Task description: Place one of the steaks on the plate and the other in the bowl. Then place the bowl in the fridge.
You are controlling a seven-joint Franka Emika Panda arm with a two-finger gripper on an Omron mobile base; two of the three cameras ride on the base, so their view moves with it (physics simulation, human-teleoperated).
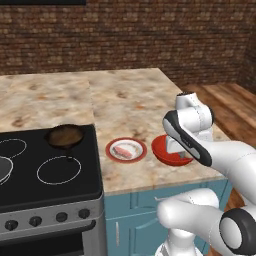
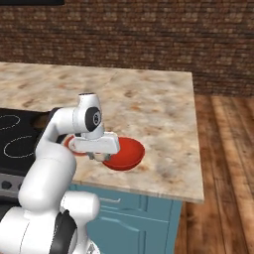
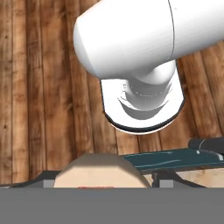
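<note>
Room: a rendered kitchen with a dark brick wall [image 1: 125, 35] behind and plank floor [image 2: 228, 163] off the bench's right end.
Surface: a mottled beige stone bench [image 1: 125, 100] on teal cabinets [image 1: 135, 215], with a black stove [image 1: 50, 170] set into its left part; a dark pan [image 1: 65, 136] sits at the stove's back right corner.
Plate: the red-rimmed plate [image 1: 126, 149] lies near the bench's front edge, just right of the stove, already carrying one steak [image 1: 124, 151], so that half of the job looks done.
Bowl: the red bowl [image 2: 126, 154] sits just beside the plate toward the right, close to the front edge, within easy reach for a lift to the fridge.
Second steak: cannot tell from these views whether it lies in the bowl.
Hand: the hand [image 2: 98, 158] hangs at the bowl's near left rim, fingers spread fairly wide; whether they touch the rim cannot be told.
Judgement: the pose suggests a pale beige object is already held between the fingers.
</note>
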